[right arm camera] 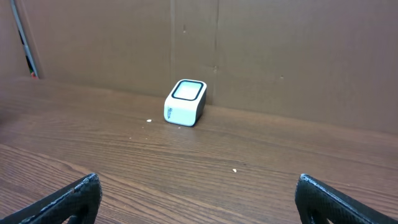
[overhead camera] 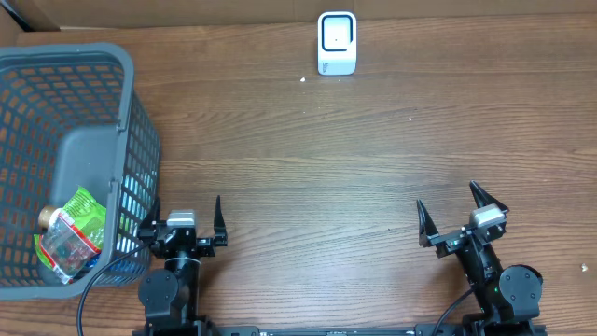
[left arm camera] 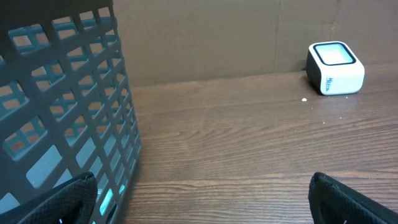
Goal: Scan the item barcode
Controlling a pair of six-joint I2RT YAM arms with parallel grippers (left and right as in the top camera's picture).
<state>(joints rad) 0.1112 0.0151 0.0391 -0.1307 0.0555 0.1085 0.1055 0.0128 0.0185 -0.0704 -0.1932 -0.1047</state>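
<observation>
Overhead, the far left of the wooden table [overhead camera: 308, 159] holds a grey plastic mesh basket [overhead camera: 140, 140]. On the basket's floor, towards the edge nearest the robot, lies the packaged item [overhead camera: 70, 231], a crumpled bundle of green and clear wrapping with a small brown round part at its left end. No barcode can be made out on it. Nothing touches it.

Just right of the basket's near corner, the left gripper [overhead camera: 187, 213] hangs well above the table with its jaws spread wide and nothing between them. Its wrist view shows the basket's lattice wall filling the left side and both dark fingers [left arm camera: 65, 198] at the bottom corners, apart from each other.

Near the middle of the table's far edge stands the scanner [overhead camera: 337, 42], a small white box with its window facing up, set against a brown cardboard wall [right arm camera: 280, 56]. It is well apart from both arms and from the basket.

At the right, the right gripper [overhead camera: 448, 200] is also released, jaws wide and empty, angled slightly towards the scanner, which sits left of centre in its wrist view.
</observation>
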